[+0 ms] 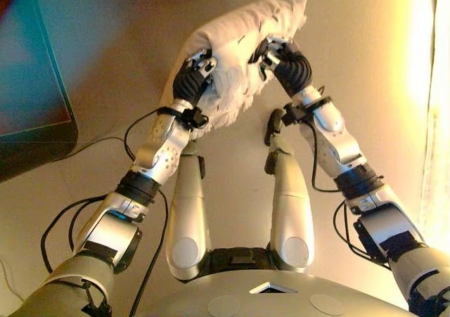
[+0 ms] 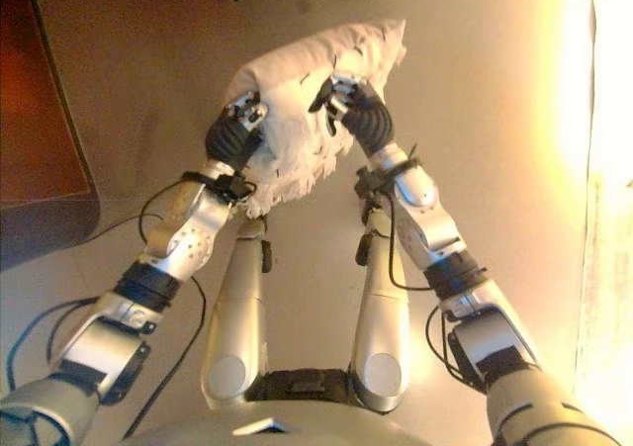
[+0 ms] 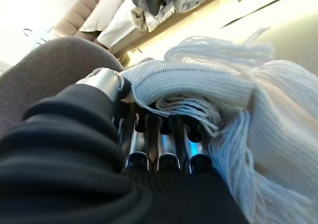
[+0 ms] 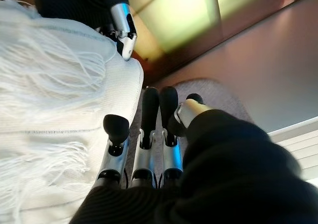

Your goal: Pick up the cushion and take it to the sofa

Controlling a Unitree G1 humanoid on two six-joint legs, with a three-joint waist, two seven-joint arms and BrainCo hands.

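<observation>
A white cushion [image 1: 239, 39] with long fringe is held up off the floor in front of me, between my two hands. My left hand [image 1: 195, 74] grips its left lower side. In the left wrist view the cushion's hem [image 3: 198, 82] lies between the thumb [image 3: 107, 82] and the fingers [image 3: 164, 144], whose tips are hidden under the fringe. My right hand [image 1: 283, 57] presses against the cushion's right side. Its fingers [image 4: 149, 119] are straight, with the dark tips bare beside the cloth [image 4: 54, 100].
A dark-edged flat panel [image 1: 35, 85] lies on the floor at the left. Along the right edge runs a bright, sunlit strip [image 1: 436, 155]. Beige padded furniture [image 3: 99, 15] shows in the left wrist view, and a grey armchair [image 4: 223, 97] past my right hand.
</observation>
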